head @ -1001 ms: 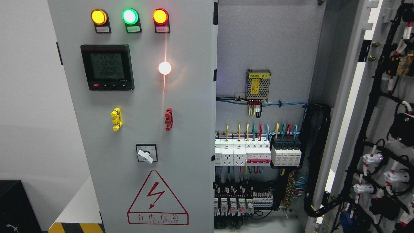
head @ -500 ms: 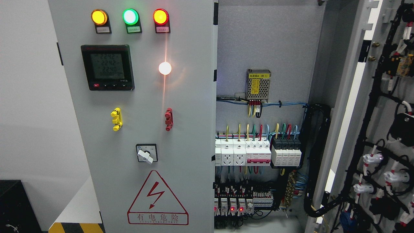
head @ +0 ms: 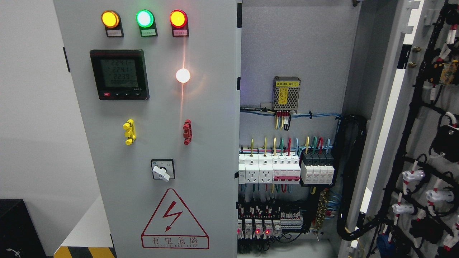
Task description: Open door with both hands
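Note:
A grey electrical cabinet fills the head view. Its left door (head: 208, 118) stands shut and carries four lit lamps, a black digital meter (head: 119, 74), a yellow handle (head: 128, 132), a red handle (head: 187, 132), a rotary switch (head: 162, 170) and a red danger triangle. The right door (head: 426, 118) is swung wide open at the picture's right, its inner side covered with black cable looms and white lamp backs. Between them the cabinet's inside shows, with a row of breakers (head: 285, 167) and coloured wires. Neither hand nor arm is in the picture.
A perforated power supply (head: 285, 94) hangs on the cabinet's back wall above the wiring. Terminal blocks with red lights sit low inside. A black box (head: 18, 229) stands at the lower left by a white wall, next to a yellow-black striped floor edge (head: 84, 252).
Only the meter's digits have changed, and small red lights low inside the cabinet have come on. The doors have not moved.

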